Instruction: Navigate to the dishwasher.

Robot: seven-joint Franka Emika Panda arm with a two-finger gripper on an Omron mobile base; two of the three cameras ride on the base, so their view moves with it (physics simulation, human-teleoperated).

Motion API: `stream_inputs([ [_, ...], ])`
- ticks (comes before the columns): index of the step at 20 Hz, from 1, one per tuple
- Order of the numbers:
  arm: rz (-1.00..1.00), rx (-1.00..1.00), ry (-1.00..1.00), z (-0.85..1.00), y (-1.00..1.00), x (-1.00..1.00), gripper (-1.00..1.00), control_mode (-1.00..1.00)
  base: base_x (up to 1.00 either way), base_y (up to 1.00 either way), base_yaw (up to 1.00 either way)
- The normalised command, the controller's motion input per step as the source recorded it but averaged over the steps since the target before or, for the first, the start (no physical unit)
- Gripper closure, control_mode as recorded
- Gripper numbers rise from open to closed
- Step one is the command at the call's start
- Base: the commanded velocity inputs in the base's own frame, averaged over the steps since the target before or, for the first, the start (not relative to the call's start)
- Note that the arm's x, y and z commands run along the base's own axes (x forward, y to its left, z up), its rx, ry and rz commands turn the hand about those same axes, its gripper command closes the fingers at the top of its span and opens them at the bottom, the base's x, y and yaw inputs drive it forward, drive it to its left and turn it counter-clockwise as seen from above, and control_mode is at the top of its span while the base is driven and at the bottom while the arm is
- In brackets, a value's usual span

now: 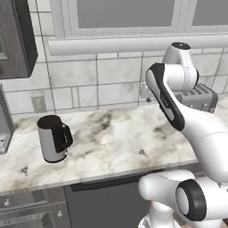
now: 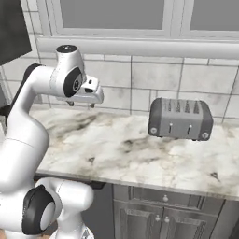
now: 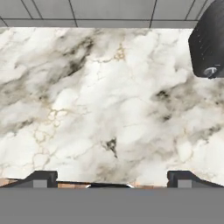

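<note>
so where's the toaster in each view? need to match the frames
Left base view: toaster at the right edge, against the tiled wall, partly hidden behind the arm.
Right base view: toaster right of centre on the marble counter, fully visible.
Hand view: a dark corner of it at the upper right.
Shared landmark: the marble counter it stands on.

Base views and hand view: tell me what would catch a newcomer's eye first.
The white arm looms largest, folded above the marble counter, its claw open and holding nothing. On the counter, a dark kettle stands to the left and a grey four-slot toaster sits to the right by the tiled wall. Below the counter edge, the flat dark dishwasher front lies directly ahead of the base.
</note>
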Motion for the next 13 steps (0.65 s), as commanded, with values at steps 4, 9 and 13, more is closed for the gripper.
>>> stream_inputs([
  [4,0.0,0.0,0.0,0.0,0.0,0.0,-1.0,1.0,0.49,0.23,0.3],
  [9,0.0,0.0,0.0,0.0,0.0,0.0,-1.0,1.0,0.29,0.19,0.06],
  [13,0.0,0.0,0.0,0.0,0.0,0.0,-1.0,1.0,0.3,0.34,0.0],
])
